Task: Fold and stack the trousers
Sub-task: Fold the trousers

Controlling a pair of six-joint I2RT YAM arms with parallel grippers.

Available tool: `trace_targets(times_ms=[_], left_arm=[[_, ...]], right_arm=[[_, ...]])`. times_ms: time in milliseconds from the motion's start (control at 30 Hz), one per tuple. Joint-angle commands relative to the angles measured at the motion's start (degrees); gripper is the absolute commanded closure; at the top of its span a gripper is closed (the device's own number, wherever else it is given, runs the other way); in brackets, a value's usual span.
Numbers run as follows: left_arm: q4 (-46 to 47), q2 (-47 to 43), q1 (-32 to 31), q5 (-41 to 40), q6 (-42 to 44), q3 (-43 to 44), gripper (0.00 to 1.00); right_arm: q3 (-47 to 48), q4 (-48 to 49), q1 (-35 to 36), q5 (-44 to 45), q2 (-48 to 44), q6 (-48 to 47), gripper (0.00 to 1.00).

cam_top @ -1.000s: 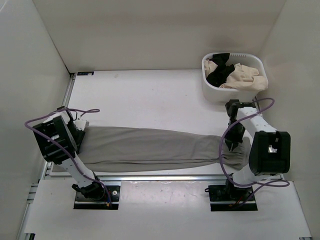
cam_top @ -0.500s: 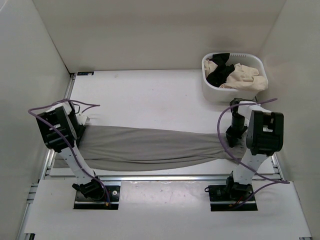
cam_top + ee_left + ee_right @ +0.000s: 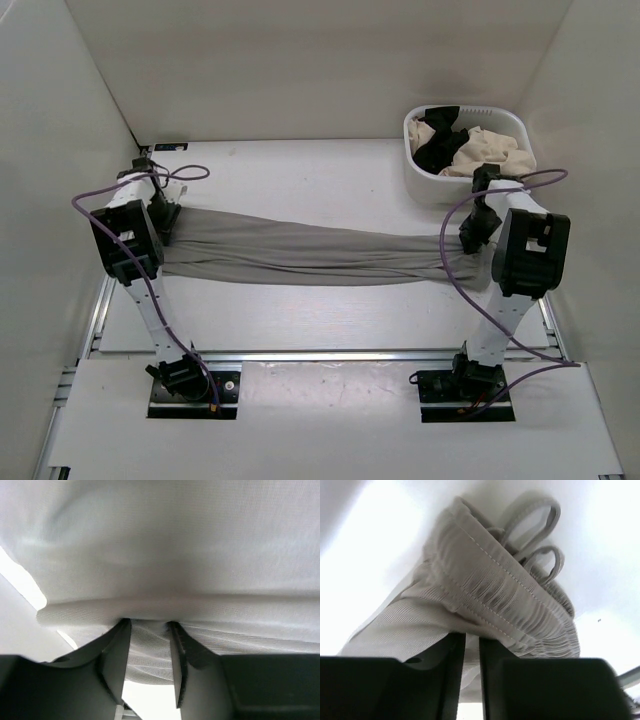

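Nearest, both arm bases sit at the near table edge, and a bare strip of table (image 3: 300, 320) lies between them and the cloth. The left gripper (image 3: 163, 222) is opening on the trousers (image 3: 310, 256). In the left wrist view the fingers (image 3: 117, 655) are narrow, with grey fabric (image 3: 175, 555) lying loose between them and the rest spread out just beyond the tips. The right gripper (image 3: 473, 236) is clamped. In the right wrist view its jaws are nearly together on the cloth just below the gathered waistband (image 3: 505, 595), with two drawstring loops (image 3: 540, 530) beyond that. The trousers span claw to claw, with the long axis left-right across the table. The waist end is at the right claw and the leg end at the left claw. The left end is wider and sits slightly farther back than the right. I can't tell whether the middle touches the table. Outside the left claw, the side wall (image 3: 60, 150) is close. The right claw is tight too, with the other wall (image 3: 600, 200) near it. Beyond the cloth there is open table up to the back wall. The white basket (image 3: 428, 186) sits just beyond the right claw, holding a black garment (image 3: 437, 150) and a beige garment (image 3: 492, 152).
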Motion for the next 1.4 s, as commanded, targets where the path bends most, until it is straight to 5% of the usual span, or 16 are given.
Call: trace_targets(times_ms=[0,200,367,600,700,933,1233,1333,1367], left_arm=[[1.65,-0.52,0.37,1.47,-0.18,1.19,0.51],[1.13,-9.84,1.94,-3.12,-0.69,-6.02,0.45],[0.6,-13.63,6.51,-4.87,-3.68,-7.41,0.42],[1.12,-10.65,6.52,-3.91,-5.09,-9.89,0.39],[1.13,-8.28,6.52,-4.52,-5.09,-9.89,0.39],[1.13,-7.48,5.99,-6.54,-5.61,-12.17,0.39],[-0.1,-8.09,4.85,-8.13,-6.76,-13.23,0.39],[-0.72,-9.14,3.71,-8.13,-7.28,-13.84,0.39],[-0.72,-9.15,3.71,-8.74,-7.29,-14.54,0.39]], right_arm=[[4.03,0.57,-0.73,-2.15,-0.9,-3.9,0.78],[2.81,-2.5,-0.73,-4.89,-9.87,-6.91,0.62],[-0.87,-5.24,-5.55,-7.6,-14.88,-3.4,0.57],[-10.1,-2.26,-11.19,-16.21,-17.6,-1.46,0.23],[-13.52,2.3,-11.72,-20.78,-18.14,-1.46,0.16],[-19.07,11.89,-12.24,-21.06,-13.14,1.09,0.14],[-17.32,11.81,-12.24,-13.85,-3.03,5.22,0.14],[-14.61,11.82,-12.24,-14.82,-0.04,5.22,0.21],[-14.07,11.82,-12.24,-14.82,0.66,5.22,0.31]])
